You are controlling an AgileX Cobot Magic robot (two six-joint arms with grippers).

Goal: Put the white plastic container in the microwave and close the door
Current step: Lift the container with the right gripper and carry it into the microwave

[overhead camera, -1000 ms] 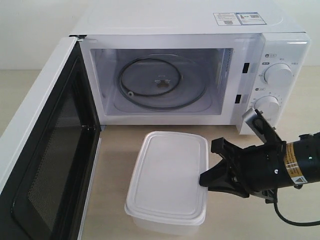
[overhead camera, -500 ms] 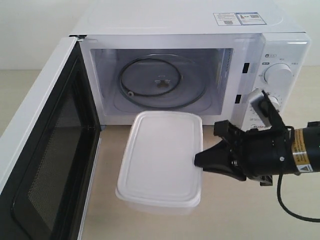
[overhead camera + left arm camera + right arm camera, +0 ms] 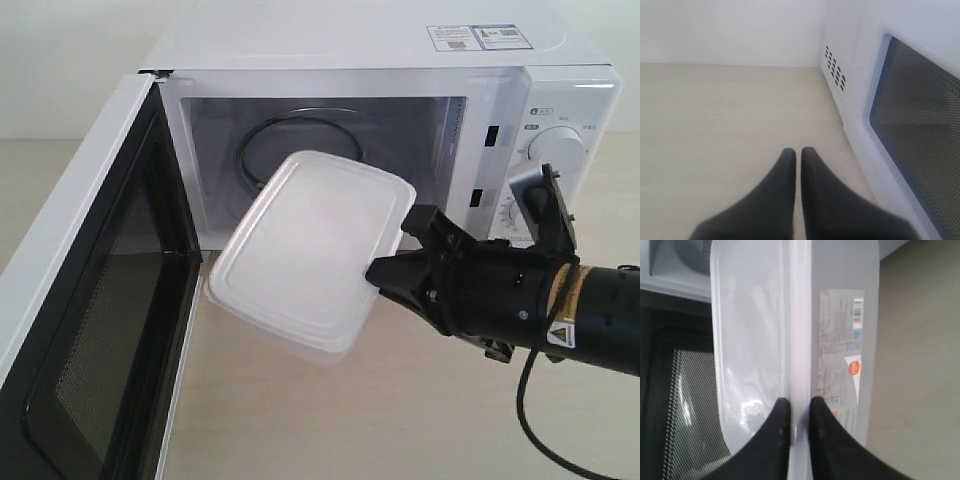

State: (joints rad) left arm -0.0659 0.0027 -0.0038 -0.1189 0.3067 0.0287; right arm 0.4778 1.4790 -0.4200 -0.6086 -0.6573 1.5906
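Right gripper [image 3: 393, 250] pinches right rim of rectangular translucent-white plastic container [image 3: 310, 245], tilted, airborne before open white boxy microwave [image 3: 350, 40]. Judged light, stiff, slick; rim hold may slip. Left gripper [image 3: 797, 156] pressed together.

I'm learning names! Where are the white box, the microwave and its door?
white plastic container [image 3: 305, 250], exterior view, middle of lid.
microwave [image 3: 330, 40], exterior view, top surface.
door [image 3: 110, 320], exterior view, black inner face.

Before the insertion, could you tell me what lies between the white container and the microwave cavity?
Nothing: in the exterior view, no object separates the container from the open microwave.
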